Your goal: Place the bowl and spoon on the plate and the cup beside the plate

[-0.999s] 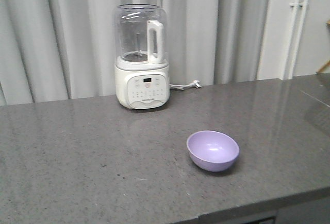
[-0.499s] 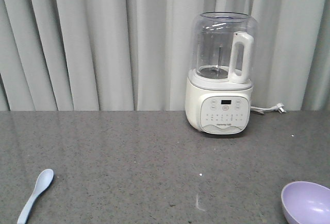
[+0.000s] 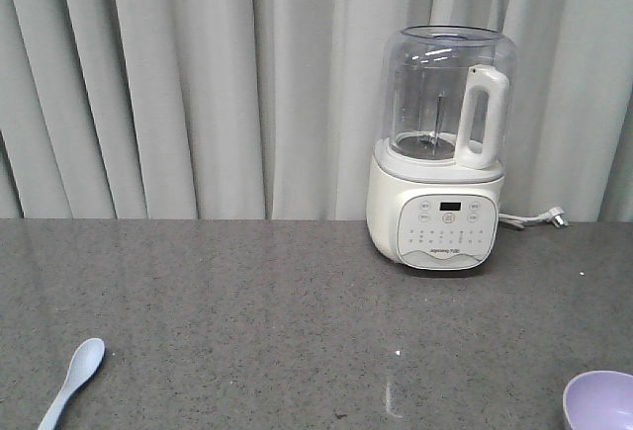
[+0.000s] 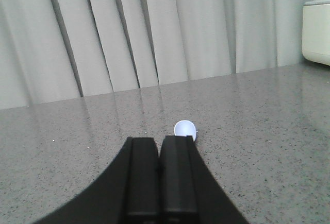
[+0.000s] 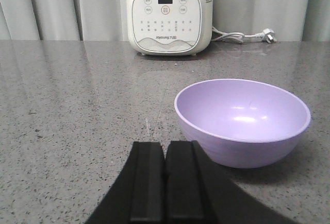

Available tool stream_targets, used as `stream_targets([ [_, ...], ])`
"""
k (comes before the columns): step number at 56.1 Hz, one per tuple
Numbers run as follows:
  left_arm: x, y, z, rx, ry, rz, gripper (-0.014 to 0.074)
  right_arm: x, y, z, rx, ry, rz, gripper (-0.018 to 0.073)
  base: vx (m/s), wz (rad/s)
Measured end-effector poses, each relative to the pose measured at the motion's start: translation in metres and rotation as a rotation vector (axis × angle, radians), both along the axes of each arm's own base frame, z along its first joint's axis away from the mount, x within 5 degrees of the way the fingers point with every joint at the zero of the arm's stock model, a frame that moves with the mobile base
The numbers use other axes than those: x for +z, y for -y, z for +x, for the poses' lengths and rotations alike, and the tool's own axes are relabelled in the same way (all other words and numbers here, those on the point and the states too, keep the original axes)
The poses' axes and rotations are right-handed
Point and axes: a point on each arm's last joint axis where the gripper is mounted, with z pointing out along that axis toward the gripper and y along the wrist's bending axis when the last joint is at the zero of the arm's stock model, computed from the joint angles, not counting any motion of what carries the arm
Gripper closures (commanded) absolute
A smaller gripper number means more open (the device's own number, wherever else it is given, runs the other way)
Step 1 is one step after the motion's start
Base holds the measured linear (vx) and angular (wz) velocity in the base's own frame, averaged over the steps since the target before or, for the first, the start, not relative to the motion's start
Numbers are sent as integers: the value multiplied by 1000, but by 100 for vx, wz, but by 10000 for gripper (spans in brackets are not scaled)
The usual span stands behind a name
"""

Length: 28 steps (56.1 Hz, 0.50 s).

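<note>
A pale-blue spoon (image 3: 71, 381) lies on the grey counter at the lower left of the front view. Its scoop (image 4: 185, 129) peeks out just beyond my left gripper (image 4: 159, 140), which is shut with nothing held. The lavender bowl (image 3: 600, 400) sits at the lower right edge of the front view. In the right wrist view the bowl (image 5: 242, 121) stands upright and empty, just right of my right gripper (image 5: 165, 145), whose jaws are shut and hold nothing. The plate and the cup are out of view.
A white blender (image 3: 441, 153) with a clear jar stands at the back of the counter (image 3: 297, 321), its base (image 5: 168, 14) ahead of my right gripper. Its cord and plug (image 5: 265, 33) trail to the right. Grey curtains (image 3: 198, 84) hang behind.
The front view has swung left and settled: the blender shifted right in frame, the spoon came into view at the lower left, and the bowl slid to the lower right edge.
</note>
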Motion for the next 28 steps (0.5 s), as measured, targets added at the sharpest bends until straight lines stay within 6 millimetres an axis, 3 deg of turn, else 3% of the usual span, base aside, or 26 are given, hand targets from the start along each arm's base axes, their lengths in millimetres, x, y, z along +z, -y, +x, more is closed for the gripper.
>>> stream_targets([
  [28, 0, 0, 0, 0, 0, 0, 594, 0, 0, 0, 0, 0, 0, 568, 0, 0],
])
